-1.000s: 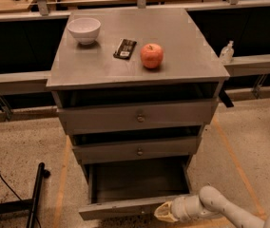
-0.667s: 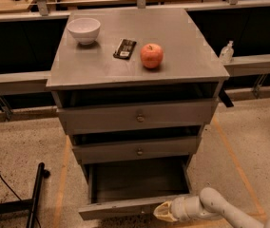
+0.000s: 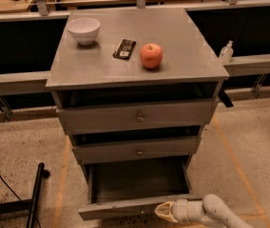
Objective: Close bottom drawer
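Note:
The bottom drawer point(image 3: 125, 206) of the grey cabinet point(image 3: 139, 51) is pulled far out, and its inside looks empty. Its slim front panel runs along the bottom of the view. My gripper point(image 3: 161, 211) is a pale cream tip on a white arm coming in from the lower right. It sits at the front panel's right half, close to or touching it. The middle drawer point(image 3: 137, 149) and the top drawer point(image 3: 137, 116) each stand slightly out, with round knobs.
On the cabinet top stand a white bowl point(image 3: 83, 30), a dark flat packet point(image 3: 124, 48) and a red apple point(image 3: 151, 55). A black pole point(image 3: 36, 189) lies on the speckled floor at the left. A small bottle point(image 3: 226, 52) stands on a rail at the right.

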Tool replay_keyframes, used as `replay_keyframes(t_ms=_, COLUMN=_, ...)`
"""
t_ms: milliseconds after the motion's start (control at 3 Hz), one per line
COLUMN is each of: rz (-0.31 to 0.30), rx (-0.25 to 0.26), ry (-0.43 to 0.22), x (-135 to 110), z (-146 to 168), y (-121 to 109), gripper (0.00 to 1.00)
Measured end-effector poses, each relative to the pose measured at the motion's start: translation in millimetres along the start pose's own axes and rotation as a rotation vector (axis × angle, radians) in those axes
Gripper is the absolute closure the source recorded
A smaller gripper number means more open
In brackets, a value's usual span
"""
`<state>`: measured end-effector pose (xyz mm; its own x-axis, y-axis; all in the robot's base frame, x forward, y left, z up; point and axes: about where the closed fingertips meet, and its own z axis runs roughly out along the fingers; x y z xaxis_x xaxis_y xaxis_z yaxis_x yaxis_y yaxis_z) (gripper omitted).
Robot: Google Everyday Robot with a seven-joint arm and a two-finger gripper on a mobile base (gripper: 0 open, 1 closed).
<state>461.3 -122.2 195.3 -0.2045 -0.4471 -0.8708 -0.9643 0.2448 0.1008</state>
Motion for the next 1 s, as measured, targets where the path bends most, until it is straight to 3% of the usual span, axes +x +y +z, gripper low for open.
replay_keyframes(t_ms=333, rz=0.026, rx=0.029, ry=0.039, x=16, z=15, y=-9, gripper=1.0)
replay_keyframes(t_ms=1000, rz=0.034, rx=0.053, ry=0.032, x=15, z=20, y=-21, gripper=1.0)
